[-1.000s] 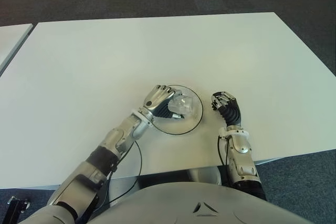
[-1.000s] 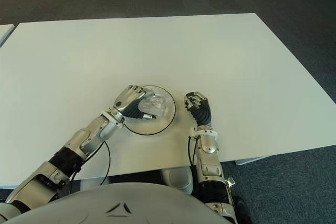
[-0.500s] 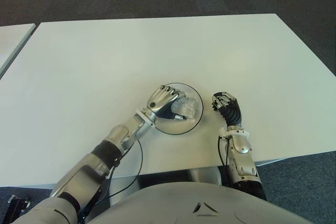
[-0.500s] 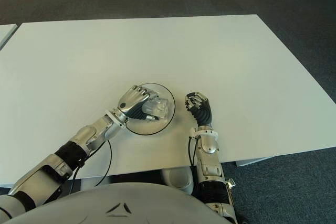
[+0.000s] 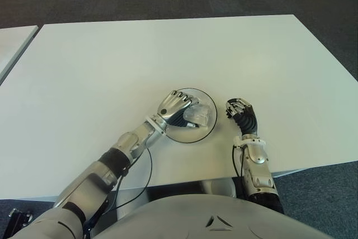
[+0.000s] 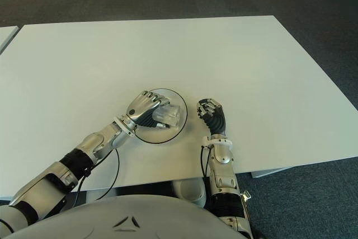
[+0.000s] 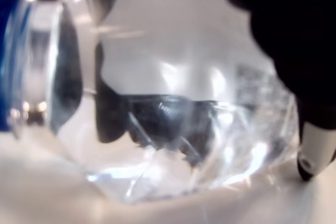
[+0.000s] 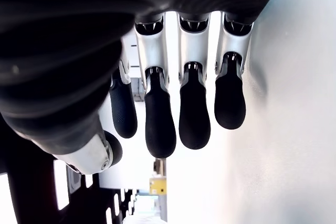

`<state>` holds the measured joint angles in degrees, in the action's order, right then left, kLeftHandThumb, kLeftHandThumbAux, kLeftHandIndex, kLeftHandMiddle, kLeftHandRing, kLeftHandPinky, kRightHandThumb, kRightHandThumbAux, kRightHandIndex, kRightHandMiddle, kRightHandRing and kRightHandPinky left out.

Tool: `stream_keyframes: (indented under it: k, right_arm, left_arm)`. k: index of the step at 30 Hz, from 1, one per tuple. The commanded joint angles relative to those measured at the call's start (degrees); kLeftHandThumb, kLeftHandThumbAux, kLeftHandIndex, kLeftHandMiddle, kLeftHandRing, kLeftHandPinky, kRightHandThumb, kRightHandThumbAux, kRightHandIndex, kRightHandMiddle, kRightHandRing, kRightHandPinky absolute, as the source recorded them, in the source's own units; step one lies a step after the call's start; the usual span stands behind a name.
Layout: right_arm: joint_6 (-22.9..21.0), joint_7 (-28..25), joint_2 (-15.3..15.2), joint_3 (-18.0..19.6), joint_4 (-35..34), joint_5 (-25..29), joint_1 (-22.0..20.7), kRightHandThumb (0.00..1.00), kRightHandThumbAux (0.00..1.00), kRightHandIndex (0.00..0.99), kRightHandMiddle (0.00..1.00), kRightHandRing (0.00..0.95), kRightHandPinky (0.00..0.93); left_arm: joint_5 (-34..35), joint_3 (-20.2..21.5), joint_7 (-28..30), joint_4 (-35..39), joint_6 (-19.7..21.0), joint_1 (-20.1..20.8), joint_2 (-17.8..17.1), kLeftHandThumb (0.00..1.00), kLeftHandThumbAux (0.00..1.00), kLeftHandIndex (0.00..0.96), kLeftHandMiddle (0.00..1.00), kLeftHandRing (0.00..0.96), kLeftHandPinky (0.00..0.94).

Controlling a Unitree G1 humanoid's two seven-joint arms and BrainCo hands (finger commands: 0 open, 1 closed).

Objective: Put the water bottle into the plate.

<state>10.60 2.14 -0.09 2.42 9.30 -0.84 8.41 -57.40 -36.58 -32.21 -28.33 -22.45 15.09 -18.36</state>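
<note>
My left hand grips the bottle over the plate; right hand curls empty beside it (wrist view shows a blue cap).

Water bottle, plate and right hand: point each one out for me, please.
water bottle [image 5: 198, 115]: left eye view, clear crumpled body.
plate [image 5: 211, 127]: left eye view, dark rim on its right side.
right hand [image 5: 241, 113]: left eye view, curled fingers.

L hand w/ bottle shifted further over plate.
</note>
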Motion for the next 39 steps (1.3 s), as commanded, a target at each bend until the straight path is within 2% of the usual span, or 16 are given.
stream_keyframes:
  k: [1, 4, 6, 9, 11, 13, 14, 15, 16, 18, 23, 25, 27, 31, 33, 39]
  right_arm:
    - [-1.8, -0.4, 0.2, 0.1, 1.5, 0.6, 0.9, 0.703, 0.73, 0.437, 0.665, 0.649, 0.638]
    - [-1.7, -0.5, 0.1, 0.1, 1.6, 0.7, 0.8, 0.703, 0.73, 0.437, 0.665, 0.649, 0.642]
    - [-1.7, -0.4, 0.1, 0.1, 1.7, 0.6, 0.8, 0.704, 0.729, 0.437, 0.663, 0.649, 0.646]
    - [-1.8, -0.3, 0.1, 0.1, 1.7, 0.4, 0.7, 0.704, 0.729, 0.437, 0.662, 0.65, 0.65]
    - [-1.8, -0.2, 0.1, 0.1, 1.7, 0.3, 0.7, 0.704, 0.729, 0.437, 0.661, 0.65, 0.652]
    - [-1.7, -0.1, 0.1, 0.0, 1.7, 0.1, 0.7, 0.704, 0.729, 0.437, 0.661, 0.65, 0.652]
    - [-1.6, -0.1, 0.1, 0.0, 1.8, 0.1, 0.7, 0.704, 0.729, 0.437, 0.661, 0.65, 0.653]
    - [-1.6, 0.0, 0.1, 0.0, 1.8, 0.0, 0.7, 0.704, 0.729, 0.437, 0.661, 0.65, 0.653]
    - [-1.5, 0.0, 0.1, 0.0, 1.8, -0.1, 0.6, 0.705, 0.729, 0.437, 0.661, 0.65, 0.651]
    - [-1.5, 0.1, 0.1, 0.0, 1.8, -0.1, 0.7, 0.705, 0.729, 0.437, 0.66, 0.648, 0.647]
    - [-1.5, 0.2, 0.1, 0.1, 1.8, 0.0, 0.7, 0.705, 0.729, 0.437, 0.654, 0.644, 0.64]
    - [-1.5, 0.1, 0.1, 0.1, 1.8, 0.2, 0.7, 0.705, 0.729, 0.437, 0.653, 0.643, 0.638]
    - [-1.5, 0.0, 0.2, 0.1, 1.8, 0.3, 0.7, 0.704, 0.729, 0.437, 0.65, 0.641, 0.638]
    - [-1.5, 0.0, 0.3, 0.1, 1.9, 0.3, 0.6, 0.704, 0.729, 0.437, 0.649, 0.642, 0.645]
    - [-1.5, 0.1, 0.3, 0.0, 1.8, 0.3, 0.6, 0.705, 0.729, 0.437, 0.649, 0.644, 0.65]
    - [-1.6, 0.1, 0.4, -0.1, 1.7, 0.1, 0.8, 0.705, 0.729, 0.437, 0.651, 0.646, 0.649]
  left_arm:
    - [-0.4, -1.3, 0.2, -2.7, 0.3, -1.2, -0.1, 0.744, 0.697, 0.443, 0.876, 0.876, 0.88]
    - [0.3, -1.2, 0.2, -2.8, -0.2, -1.3, -0.1, 0.742, 0.696, 0.443, 0.846, 0.846, 0.832]
    - [1.3, -1.0, 0.8, -2.9, -0.9, -1.4, -0.1, 0.739, 0.692, 0.442, 0.794, 0.797, 0.759]
    - [2.6, -0.9, 1.8, -3.1, -2.0, -1.4, -0.1, 0.736, 0.689, 0.439, 0.751, 0.754, 0.697]
    - [3.3, -0.9, 2.5, -3.3, -2.8, -1.3, -0.2, 0.733, 0.687, 0.436, 0.733, 0.734, 0.676]
    - [3.5, -1.2, 3.1, -3.5, -3.6, -1.0, -0.5, 0.728, 0.687, 0.431, 0.596, 0.59, 0.564]
    - [3.6, -1.4, 3.4, -3.7, -3.9, -0.8, -0.6, 0.707, 0.608, 0.373, 0.485, 0.472, 0.459]
    - [3.3, -1.7, 3.8, -3.9, -4.3, -0.4, -0.8, 0.699, 0.58, 0.352, 0.445, 0.43, 0.421]
    - [3.2, -2.0, 4.1, -4.0, -4.5, -0.2, -0.9, 0.661, 0.539, 0.291, 0.364, 0.345, 0.335]
    - [2.5, -2.5, 4.2, -4.4, -4.7, 0.3, -1.1, 0.596, 0.499, 0.211, 0.261, 0.24, 0.22]
    - [1.1, -3.2, 3.6, -4.9, -4.7, 1.1, -1.4, 0.453, 0.494, 0.113, 0.148, 0.125, 0.063]
    - [0.7, -3.4, 3.5, -4.8, -4.6, 1.2, -1.5, 0.402, 0.499, 0.088, 0.124, 0.1, 0.032]
    - [0.5, -3.4, 3.7, -4.3, -4.5, 1.2, -1.9, 0.289, 0.505, 0.051, 0.086, 0.06, 0.013]
    - [0.7, -3.4, 4.1, -3.8, -4.5, 1.1, -2.2, 0.167, 0.501, 0.014, 0.054, 0.021, 0.003]
    - [0.8, -3.4, 4.2, -3.6, -4.6, 1.1, -2.4, 0.075, 0.477, 0.005, 0.044, 0.008, 0.001]
    - [1.0, -3.4, 4.5, -2.5, -5.0, 1.1, -3.0, 0.007, 0.428, 0.0, 0.027, 0.0, 0.0]
